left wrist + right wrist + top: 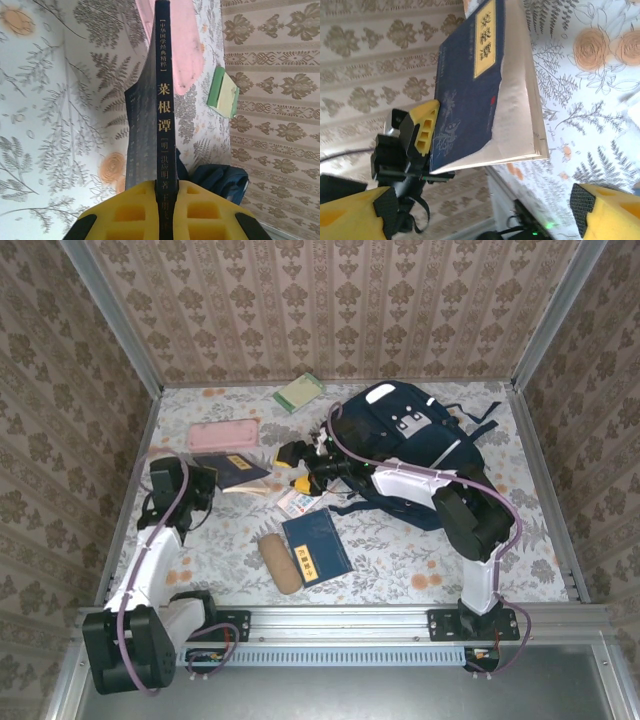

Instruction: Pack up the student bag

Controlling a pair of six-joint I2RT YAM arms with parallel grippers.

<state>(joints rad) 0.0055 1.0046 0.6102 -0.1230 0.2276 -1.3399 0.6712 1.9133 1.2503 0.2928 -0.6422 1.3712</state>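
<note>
Covering the table [340, 618], a white cloth [400, 570] printed with grey ferns and orange blooms is lying flat. Brown damask wallpaper [330, 310] is closing it in on three sides between metal corner posts [113, 320]. The student bag [410, 435] is slumping at the far right of this surface, soft navy fabric with light grey patches and dark straps trailing off it.

Well left of the bag, the left gripper [205, 485] is clamping its yellow fingers [135, 210] on the spine of a thin dark blue book [165, 100] lettered in gold, holding it tilted; whether it is clearing the cloth is hard to tell. Farther left of the bag a flat pink case [223, 434] is lying, with a green-edged notepad [298, 393] beside the bag's far left corner.

Just left of the bag, the right gripper [295, 465] is hovering with its fingers spread wide. Nearer than the bag, a second blue book [316, 545] and a rounded tan case [280, 562] are resting side by side. Small items under the right gripper are too blurred to name.
</note>
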